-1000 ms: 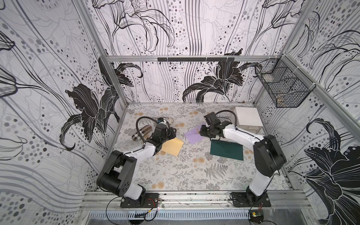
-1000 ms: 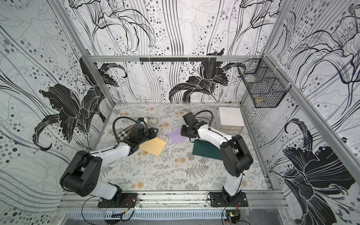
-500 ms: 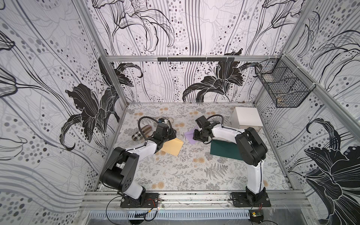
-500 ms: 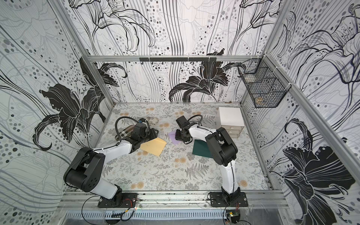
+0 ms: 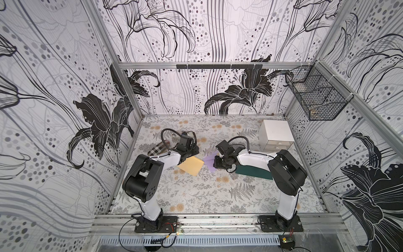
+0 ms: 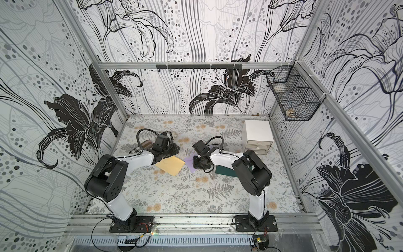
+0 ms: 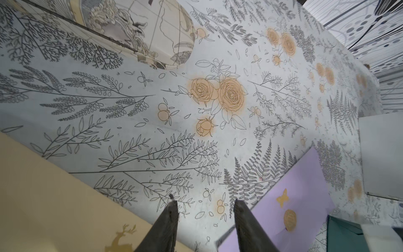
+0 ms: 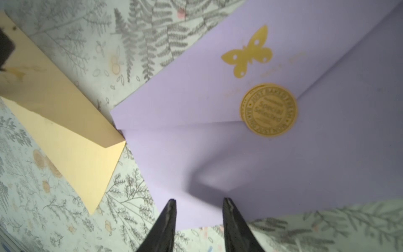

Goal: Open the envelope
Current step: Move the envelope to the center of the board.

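Right arm (image 5: pixel 253 158), change: its elbow has risen and swung in since a second ago, and its wrist has come nearer and leftward.
Left arm (image 5: pixel 170 158), change: elbow lifted too; wrist nearly where it was.
Tabletop: pale sheet printed with grey ferns and orange roses (image 5: pixel 196 196), carrying both arm bases at its near edge.
Right pincer (image 8: pixel 199 201): fingers apart with nothing between them, and poised over the near margin of the lilac envelope; contact with the paper cannot be told.
Lilac paper envelope (image 8: pixel 218 152): flat on the table at mid-depth, between the two wrists in both top views (image 5: pixel 208 160) (image 6: pixel 189 162), and partly hidden there by the right wrist; flap down.
Round gold seal sticker (image 8: pixel 269 110): across the flap's tip, well ahead of the right fingertips.
Gold butterfly (image 8: pixel 248 54): printed beyond the seal, on the side away from the pincer.
Pale yellow paper envelope (image 5: pixel 190 167): flat, left of the lilac one, with one corner meeting its edge in the right wrist view (image 8: pixel 72 148).
Left pincer (image 7: pixel 205 203): fingers parted and empty, over bare table between the yellow and lilac envelopes, at the yellow one's far corner.
Dark green paper envelope (image 5: pixel 253 172): flat, just beside the lilac one on its right, and partly under the right arm.
Tan-and-black checked pouch (image 5: pixel 158 149): lying behind the left arm.
White three-drawer box (image 5: pixel 275 135): far right of the table, near the wall.
Black wire basket (image 5: pixel 316 102): hung on the right wall, above the box.
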Robot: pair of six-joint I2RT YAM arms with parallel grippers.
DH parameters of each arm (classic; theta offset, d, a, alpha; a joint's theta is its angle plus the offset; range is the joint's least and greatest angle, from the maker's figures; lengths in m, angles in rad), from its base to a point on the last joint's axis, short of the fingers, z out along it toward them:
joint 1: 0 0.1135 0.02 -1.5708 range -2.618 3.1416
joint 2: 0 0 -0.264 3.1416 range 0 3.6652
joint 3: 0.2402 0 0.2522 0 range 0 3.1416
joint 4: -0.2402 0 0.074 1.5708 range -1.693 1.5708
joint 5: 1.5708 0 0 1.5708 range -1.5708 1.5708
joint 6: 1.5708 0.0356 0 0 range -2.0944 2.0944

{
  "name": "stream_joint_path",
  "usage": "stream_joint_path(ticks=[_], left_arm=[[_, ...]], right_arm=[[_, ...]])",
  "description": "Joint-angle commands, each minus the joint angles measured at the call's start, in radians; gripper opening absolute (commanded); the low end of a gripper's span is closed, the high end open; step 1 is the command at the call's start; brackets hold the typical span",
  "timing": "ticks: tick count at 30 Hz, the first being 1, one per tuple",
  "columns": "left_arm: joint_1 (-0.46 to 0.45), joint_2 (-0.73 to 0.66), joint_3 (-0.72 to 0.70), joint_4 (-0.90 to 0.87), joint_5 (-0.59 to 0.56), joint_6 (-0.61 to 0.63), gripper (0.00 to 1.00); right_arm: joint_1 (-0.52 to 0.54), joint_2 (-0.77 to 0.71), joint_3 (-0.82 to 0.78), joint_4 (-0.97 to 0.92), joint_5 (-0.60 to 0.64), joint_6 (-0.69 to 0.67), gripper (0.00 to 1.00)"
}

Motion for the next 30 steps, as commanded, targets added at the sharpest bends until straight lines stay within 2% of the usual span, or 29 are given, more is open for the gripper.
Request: stream_joint_path(ticks=[1,8,16,20,24,27,30], left_arm=[[0.004,0.025,0.043,-0.084,-0.038,0.011,0.45],[0.044,0.072,0.091,-0.167,-0.073,0.007,0.43],[0.05,-0.001,0.037,-0.072,-0.034,0.018,0.45],[0.046,-0.131,0.066,-0.112,-0.024,0.031,0.48],[0.021,-0.353,0.058,-0.212,-0.128,0.014,0.49],[0.016,-0.5,-0.007,-0.262,-0.138,0.007,0.51],[0.016,-0.572,-0.088,-0.333,-0.112,0.0,0.52]], right_arm=[[0.027,-0.002,-0.069,-0.119,0.008,0.024,0.38],[0.07,0.001,-0.11,-0.065,-0.041,0.021,0.38],[0.07,-0.031,-0.104,-0.117,0.059,-0.032,0.39],[0.065,-0.051,-0.061,-0.145,0.063,-0.049,0.39],[0.038,-0.068,-0.044,-0.129,0.024,-0.054,0.39],[-0.011,-0.079,-0.052,-0.102,-0.037,-0.049,0.39],[-0.066,-0.097,-0.073,-0.071,-0.09,-0.047,0.39]])
